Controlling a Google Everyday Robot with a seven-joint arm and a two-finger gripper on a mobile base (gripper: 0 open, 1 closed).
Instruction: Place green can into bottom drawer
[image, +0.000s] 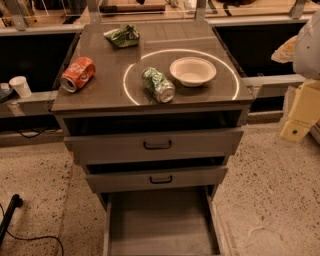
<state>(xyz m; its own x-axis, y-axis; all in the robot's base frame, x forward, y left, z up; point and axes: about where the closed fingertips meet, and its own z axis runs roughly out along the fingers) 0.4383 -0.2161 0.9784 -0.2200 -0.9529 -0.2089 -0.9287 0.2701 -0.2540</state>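
- The green can (158, 84) lies on its side on the cabinet top (100, 95), near the front edge, with its silver end turned towards the front right.
- It has not been picked up, so the step in hand appears to be the reach and grasp.
- The bottom drawer (160, 227) is already pulled out below, and its flat floor is bare where it shows.
- The gripper (300, 112) seems to be the pale shape at the right edge of the view. It sits off to the side of the cabinet and well apart from the can. It does not have the can, and how far open it is cannot be told.
- The next move likely calls for coming in over the top and closing across the can's round body. The bowl (192, 71) lies just beside the can and should be left undisturbed. The can then has to be carried down past the two upper drawers (157, 145).
- Counted:
  - one green can
  - one orange can (77, 74)
  - one bowl
  - one crumpled green bag (121, 36)
  - one white cup (20, 86), off to the left
  - three drawers
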